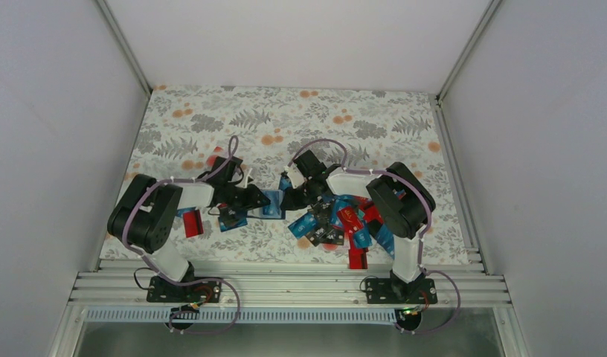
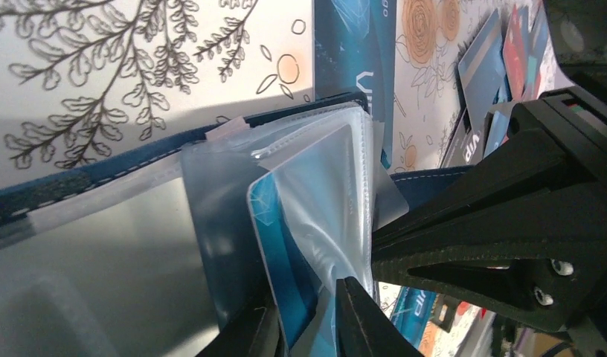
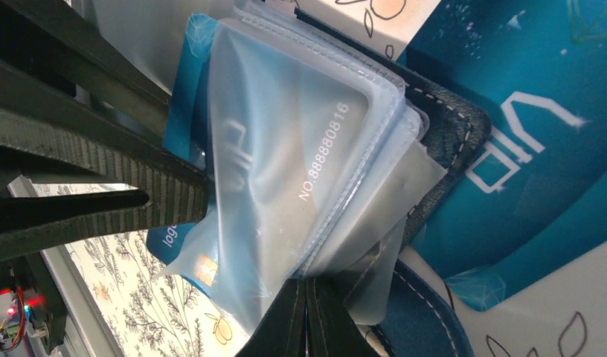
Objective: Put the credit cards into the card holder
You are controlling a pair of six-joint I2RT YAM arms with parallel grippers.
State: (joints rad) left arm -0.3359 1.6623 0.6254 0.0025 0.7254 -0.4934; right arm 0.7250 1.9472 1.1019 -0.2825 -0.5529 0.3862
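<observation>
Top external view: left gripper and right gripper meet at mid worktop, slightly toward the near edge.
Card holder: lies open between the two grippers on the floral worktop; navy cover is flat and the clear sleeves are fanned up.
Left fingers: nearly closed, around a teal card's end but not pinching it; the card sits among the sleeves, partly in.
Right fingers: pressed tight together on the sleeves' lower edge, no gap visible.
Sleeve content: white "NO.888880816" reads through the front sleeve; cannot tell how many cards are inside.
Loose credit cards: overlapping heap just right of the holder, under the right arm, toward the near right corner.
Red cards: one toward the left edge by the left arm, one at the near edge.
</observation>
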